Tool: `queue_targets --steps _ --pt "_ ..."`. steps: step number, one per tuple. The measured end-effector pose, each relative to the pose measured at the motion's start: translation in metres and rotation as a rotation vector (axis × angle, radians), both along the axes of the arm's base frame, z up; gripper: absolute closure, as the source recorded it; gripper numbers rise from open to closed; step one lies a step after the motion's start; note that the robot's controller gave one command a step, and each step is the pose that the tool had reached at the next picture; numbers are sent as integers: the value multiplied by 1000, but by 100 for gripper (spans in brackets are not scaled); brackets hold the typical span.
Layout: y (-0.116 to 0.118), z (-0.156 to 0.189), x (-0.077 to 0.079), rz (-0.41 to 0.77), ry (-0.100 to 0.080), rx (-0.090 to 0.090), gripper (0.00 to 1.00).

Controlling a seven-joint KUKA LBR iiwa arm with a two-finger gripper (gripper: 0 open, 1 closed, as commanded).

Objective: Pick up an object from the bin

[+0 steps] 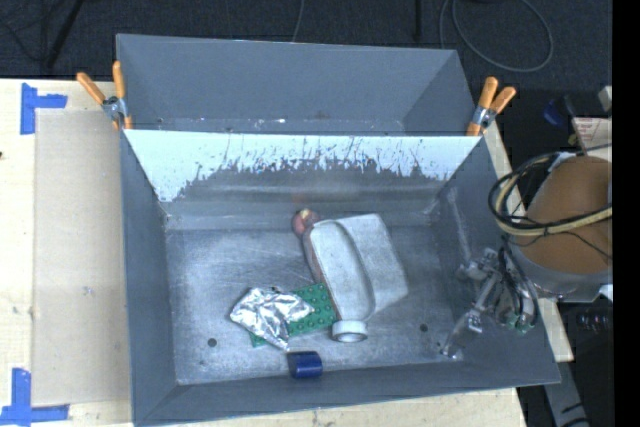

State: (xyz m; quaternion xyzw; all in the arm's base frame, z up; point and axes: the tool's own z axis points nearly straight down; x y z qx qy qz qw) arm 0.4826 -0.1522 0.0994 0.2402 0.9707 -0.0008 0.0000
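Sitting well to the right of the white plastic bottle, the gripper is low against the grey bin's sloped wall. Can't tell whether it's open or closed. Bottle lies on its side, cap end nearest the camera. Left of the cap: green flat piece touching crumpled foil. Blue cylinder just below-left of the cap. Small pinkish thing at the bottle's far end.

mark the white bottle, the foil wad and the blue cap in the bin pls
white bottle (360, 260), camera view, middle of its body.
foil wad (262, 311), camera view, centre of the crumple.
blue cap (306, 364), camera view, middle of its side.
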Motion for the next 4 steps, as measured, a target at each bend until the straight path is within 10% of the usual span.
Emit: queue_targets --steps 1,2,3,4 --pt "84 -27 11 406 -11 -3 0" --pt "29 -23 0 674 -45 -18 0" --pt "29 -25 -8 676 -14 -5 100" --pt "30 38 -6 674 -5 -1 100"
